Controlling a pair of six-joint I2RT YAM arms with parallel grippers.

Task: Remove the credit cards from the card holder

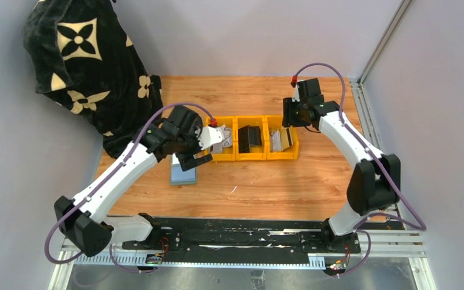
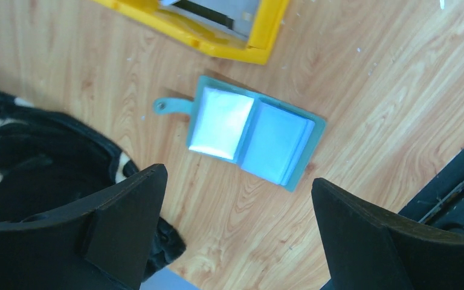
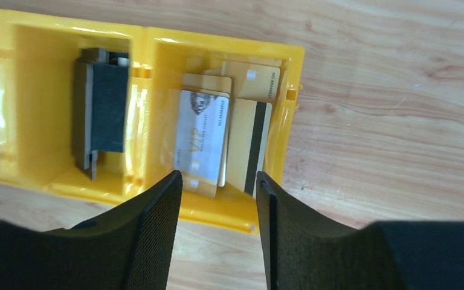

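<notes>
The card holder (image 2: 254, 133) lies open and flat on the wood table, sage-green with two pale blue pockets and a small tab (image 2: 166, 107); I cannot tell whether cards are inside. It also shows in the top view (image 1: 183, 174). My left gripper (image 2: 237, 176) is open and empty high above it, seen from above too (image 1: 192, 160). Several gold credit cards (image 3: 202, 142) lie in the right compartment of the yellow bin (image 3: 281, 199). My right gripper (image 3: 217, 178) hovers over that compartment, open and empty, also in the top view (image 1: 288, 115).
The yellow bin (image 1: 254, 156) has three compartments: a black wallet-like item (image 3: 103, 103) in the middle and a grey item (image 1: 222, 142) on the left. A black blanket with cream flowers (image 1: 90, 66) hangs at the back left, close to the holder (image 2: 30, 151).
</notes>
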